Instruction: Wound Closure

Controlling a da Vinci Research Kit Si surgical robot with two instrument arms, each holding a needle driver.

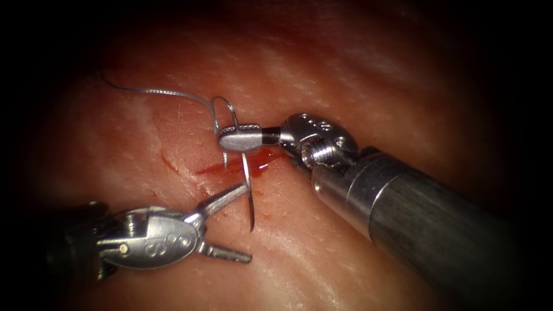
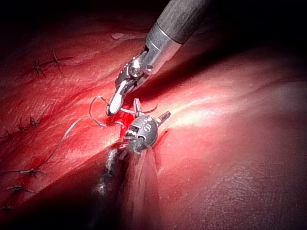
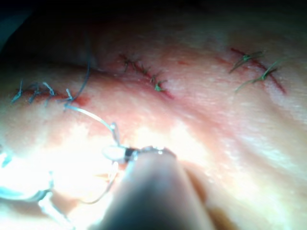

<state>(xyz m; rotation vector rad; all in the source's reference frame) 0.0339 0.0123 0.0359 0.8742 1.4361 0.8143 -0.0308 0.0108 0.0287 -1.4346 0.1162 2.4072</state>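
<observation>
No readable text, labels, brands, numbers or signs on anything in view, except a few engraved characters on the metal tool heads.

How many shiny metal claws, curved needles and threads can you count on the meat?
Shiny silver metal claws: 2, the left claw open and holding nothing, the right claw shut on the needle's upper part.
Thin curved steel needle: 1, hanging over the red fluid.
Thin grey thread: 1.
Total: 4.

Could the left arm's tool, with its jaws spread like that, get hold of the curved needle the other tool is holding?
Probably yes. The left tool is open, its upper jaw right beside the needle, with nothing between them. The right tool is shut on the needle's upper part, leaving the lower stretch free above the tissue.
</observation>
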